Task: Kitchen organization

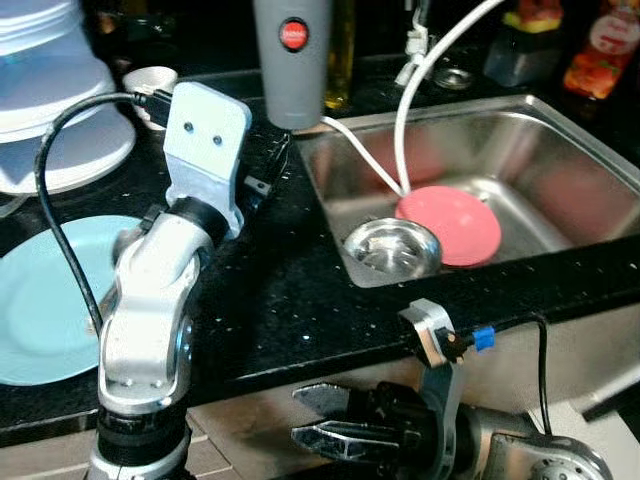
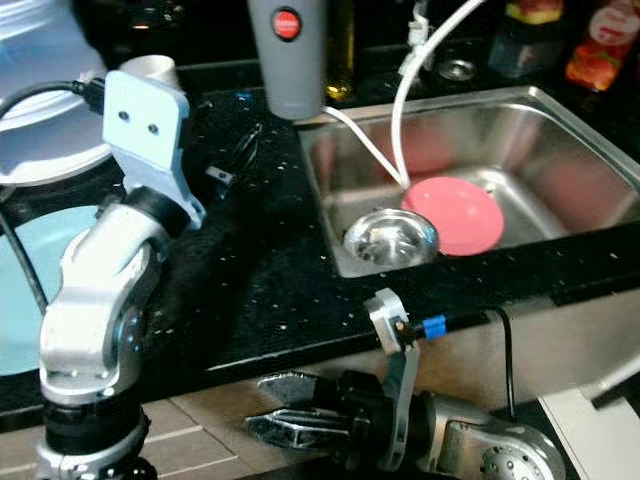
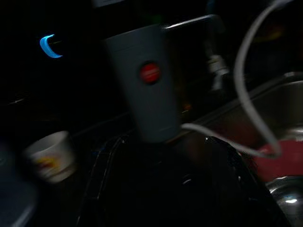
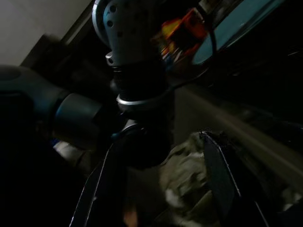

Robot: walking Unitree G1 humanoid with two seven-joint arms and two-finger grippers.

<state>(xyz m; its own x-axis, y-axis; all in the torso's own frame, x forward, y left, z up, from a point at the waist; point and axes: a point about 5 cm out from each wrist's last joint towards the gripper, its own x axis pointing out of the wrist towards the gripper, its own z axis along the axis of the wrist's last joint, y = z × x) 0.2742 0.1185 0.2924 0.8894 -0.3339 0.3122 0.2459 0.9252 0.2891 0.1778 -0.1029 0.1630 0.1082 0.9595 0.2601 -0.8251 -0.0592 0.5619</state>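
While the left arm reaches over the black counter, its gripper is held well above the counter just near of a grey cup with a red dot; its dark fingers stand apart around the gap in front of the cup, holding nothing. A small white cup sits further left on the far side, and a pale blue plate lies on the counter at the left, partly under the arm. A white plastic container stands far left.

To the right is the steel sink, with a pink plate lying flat on its floor beside the drain. A white hose curves down into the sink and touches the pink plate's far edge. Bottles stand along the far right behind the sink.

The right gripper hangs below the counter's near edge, its fingers parted and empty.
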